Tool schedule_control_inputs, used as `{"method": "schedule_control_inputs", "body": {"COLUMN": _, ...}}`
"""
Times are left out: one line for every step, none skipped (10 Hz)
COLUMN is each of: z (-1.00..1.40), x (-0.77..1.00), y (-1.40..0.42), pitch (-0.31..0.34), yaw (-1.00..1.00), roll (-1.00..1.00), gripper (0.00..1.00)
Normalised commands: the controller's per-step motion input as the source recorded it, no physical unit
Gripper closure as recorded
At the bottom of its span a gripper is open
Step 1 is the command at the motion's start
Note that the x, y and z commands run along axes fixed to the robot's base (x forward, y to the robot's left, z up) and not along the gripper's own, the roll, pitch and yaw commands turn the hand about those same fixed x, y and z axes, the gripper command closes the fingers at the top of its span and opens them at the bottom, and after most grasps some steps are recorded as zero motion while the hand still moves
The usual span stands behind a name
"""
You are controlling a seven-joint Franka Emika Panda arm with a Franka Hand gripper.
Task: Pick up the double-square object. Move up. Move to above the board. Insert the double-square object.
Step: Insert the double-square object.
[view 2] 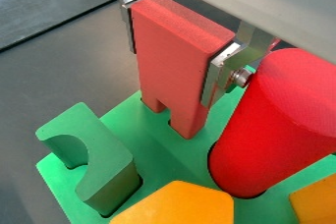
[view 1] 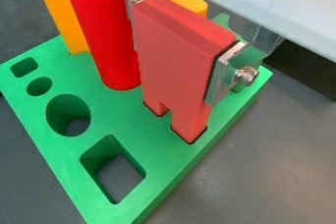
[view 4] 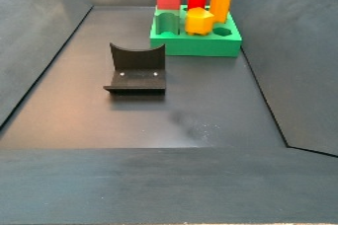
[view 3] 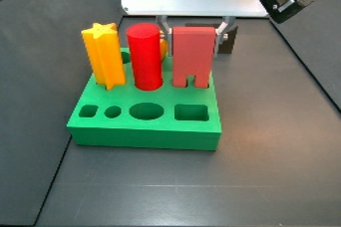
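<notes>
Robot lab test cell, dark walled enclosure (view 4: 53, 61), fixture (view 4: 134, 68) on floor

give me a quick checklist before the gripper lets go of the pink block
1. Gripper fingers on both sides of the double-square object: ok.
2. Block upright in a side view: ok.
3. Legs reach the board: ok; fully seated in the twin holes: cannot tell.
4. Clear of the red cylinder: ok, a gap shows in a wrist view.
5. Yellow star prism standing apart from the block: ok.

One board (view 3: 134, 131) bears five pieces (pink block (view 3: 193, 52), red cylinder (view 3: 144, 57), yellow star (view 3: 103, 54), another yellow prism, green arch).
</notes>
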Motion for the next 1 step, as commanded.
{"method": "schedule_control_inputs", "body": {"z": 0.00, "x": 0.00, "y": 0.03, "pitch": 0.000, "yaw": 0.00, "roll": -0.05, "gripper": 1.00}}
